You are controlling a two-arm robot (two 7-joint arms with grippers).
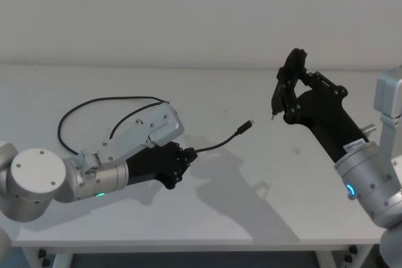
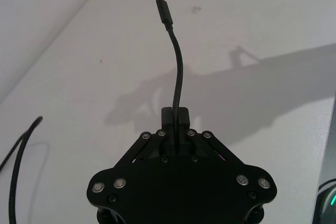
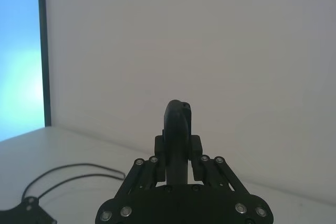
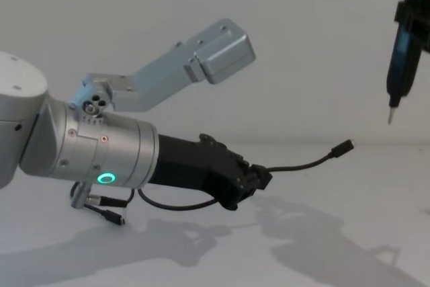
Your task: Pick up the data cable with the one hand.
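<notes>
The data cable (image 1: 220, 144) is thin and black, and its long loop (image 1: 107, 100) lies on the white table behind my left arm. My left gripper (image 1: 186, 158) is shut on the cable a short way from one end. The free stretch arches forward off the table to a small plug (image 1: 249, 123). In the left wrist view the cable (image 2: 177, 72) rises straight out of the shut gripper (image 2: 176, 116). The chest view shows the gripper (image 4: 262, 178) just above the table, the held plug (image 4: 345, 147) in the air, and the other plug (image 4: 111, 216) under the arm.
My right gripper (image 1: 290, 83) is raised at the right, shut on a slim black tool (image 4: 402, 45) whose thin metal tip (image 1: 272, 116) points down close to the cable's plug. The white table (image 1: 282, 186) ends at a front edge nearby. A plain wall stands behind.
</notes>
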